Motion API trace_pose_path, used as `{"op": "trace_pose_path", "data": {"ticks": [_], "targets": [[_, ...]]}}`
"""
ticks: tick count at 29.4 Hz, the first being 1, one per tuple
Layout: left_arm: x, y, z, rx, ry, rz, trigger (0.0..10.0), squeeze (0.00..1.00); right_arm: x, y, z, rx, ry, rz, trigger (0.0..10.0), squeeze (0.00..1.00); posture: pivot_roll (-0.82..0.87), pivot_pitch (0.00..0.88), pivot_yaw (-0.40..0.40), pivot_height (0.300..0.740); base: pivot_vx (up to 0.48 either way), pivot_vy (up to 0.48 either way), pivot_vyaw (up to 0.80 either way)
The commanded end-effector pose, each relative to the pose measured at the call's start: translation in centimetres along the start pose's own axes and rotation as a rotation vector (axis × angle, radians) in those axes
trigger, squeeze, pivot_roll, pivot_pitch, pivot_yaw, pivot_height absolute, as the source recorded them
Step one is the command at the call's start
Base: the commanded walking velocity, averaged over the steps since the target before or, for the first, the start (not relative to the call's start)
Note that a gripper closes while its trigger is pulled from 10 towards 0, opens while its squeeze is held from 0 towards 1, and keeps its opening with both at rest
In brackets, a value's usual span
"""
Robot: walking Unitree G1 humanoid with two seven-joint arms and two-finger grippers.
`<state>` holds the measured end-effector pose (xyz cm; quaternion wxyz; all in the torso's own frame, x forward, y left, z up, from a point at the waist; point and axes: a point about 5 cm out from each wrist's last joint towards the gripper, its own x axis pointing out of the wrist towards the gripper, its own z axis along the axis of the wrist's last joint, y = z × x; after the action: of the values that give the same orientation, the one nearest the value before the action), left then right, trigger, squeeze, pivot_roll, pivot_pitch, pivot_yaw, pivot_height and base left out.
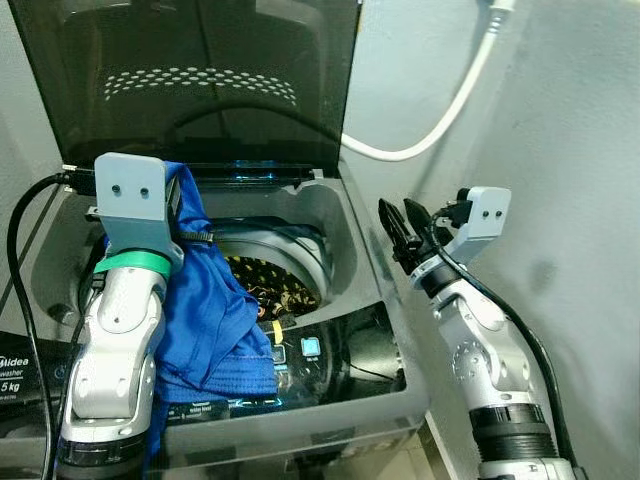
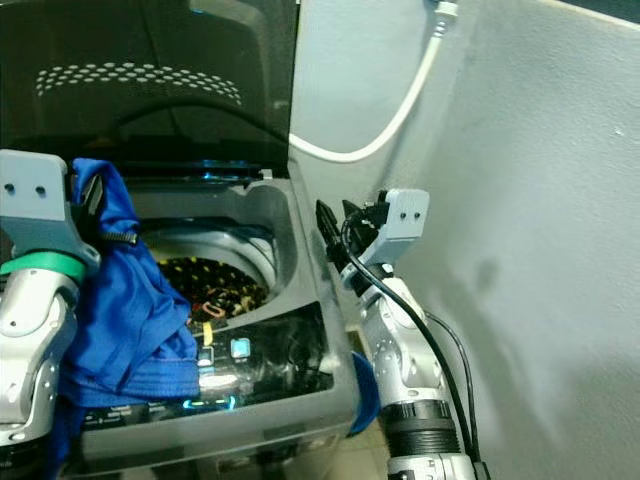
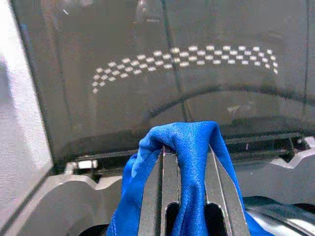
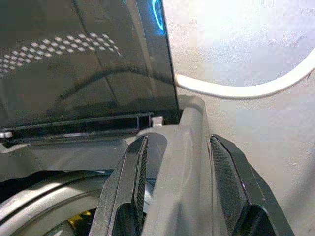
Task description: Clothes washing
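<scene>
A grey top-loading washing machine (image 1: 380,395) stands before me with its dark lid (image 1: 200,70) raised. My left gripper (image 3: 187,162) is shut on a blue garment (image 1: 215,310), held over the left side of the opening; the cloth hangs down over the front control panel (image 1: 290,355). Dark patterned clothes (image 1: 265,280) lie in the drum below. My right gripper (image 1: 402,228) is open, raised beside the machine's right rim (image 4: 184,147), which lies between its fingers (image 4: 229,182) in the right wrist view.
A white hose (image 1: 440,120) curves along the pale wall (image 1: 560,150) behind and to the right of the machine. A black cable (image 1: 15,250) loops at the machine's left. The wall stands close on the right side.
</scene>
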<state>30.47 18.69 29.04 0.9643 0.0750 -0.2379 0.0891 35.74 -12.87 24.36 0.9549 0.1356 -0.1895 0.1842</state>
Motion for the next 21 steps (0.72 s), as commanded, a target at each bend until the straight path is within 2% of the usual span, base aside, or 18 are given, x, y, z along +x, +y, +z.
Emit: {"op": "trace_pose_path", "data": {"ticks": [1, 7, 21], "targets": [[-0.14, 0.02, -0.09, -0.004, 0.007, 0.001, 10.0, 0.0, -0.33, -0.37, -0.33, -0.005, 0.013, -0.01, 10.0, 0.0, 0.05, 0.043, -0.017, 0.74, 0.0, 0.0, 0.0], [-0.07, 0.19, -0.1, -0.01, 0.012, 0.005, 10.0, 0.0, -0.31, -0.39, -0.33, -0.004, 0.013, -0.013, 10.0, 0.0, 0.05, 0.044, -0.018, 0.74, 0.0, 0.0, 0.0], [0.02, 0.34, -0.04, -0.013, 0.004, 0.004, 10.0, 0.0, -0.35, -0.59, -0.34, -0.005, 0.012, -0.02, 10.0, 0.0, 0.05, 0.045, -0.014, 0.74, 0.0, 0.471, 0.0]]}}
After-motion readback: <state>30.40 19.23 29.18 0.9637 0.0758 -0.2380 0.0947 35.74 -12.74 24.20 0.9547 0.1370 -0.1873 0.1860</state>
